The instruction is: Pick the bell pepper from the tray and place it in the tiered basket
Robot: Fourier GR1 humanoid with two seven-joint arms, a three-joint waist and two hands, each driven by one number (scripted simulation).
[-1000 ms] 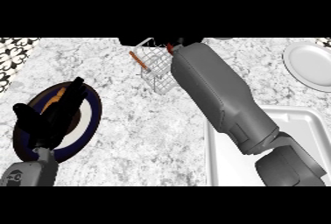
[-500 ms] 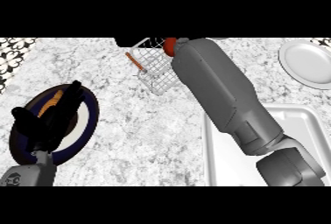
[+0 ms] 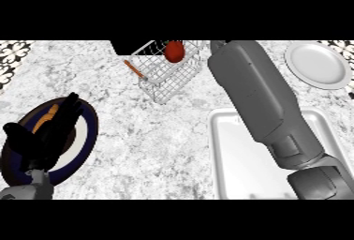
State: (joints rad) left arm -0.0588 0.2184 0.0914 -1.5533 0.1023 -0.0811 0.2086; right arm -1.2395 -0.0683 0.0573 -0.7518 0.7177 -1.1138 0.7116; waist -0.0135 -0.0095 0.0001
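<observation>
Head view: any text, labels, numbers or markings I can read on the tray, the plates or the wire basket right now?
None: no words, labels, brands, numbers or signs show anywhere in the head view.
The tray, white plate, dark-rimmed plate and wire tiered basket are all unmarked.
The black-and-white pattern at the counter's far corners is ornament, not writing.

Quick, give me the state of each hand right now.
Left hand: open, fingers straight, resting over the dark plate, holding nothing.
Right hand: not in view; only its forearm shows, reaching toward the tiered basket.
</observation>
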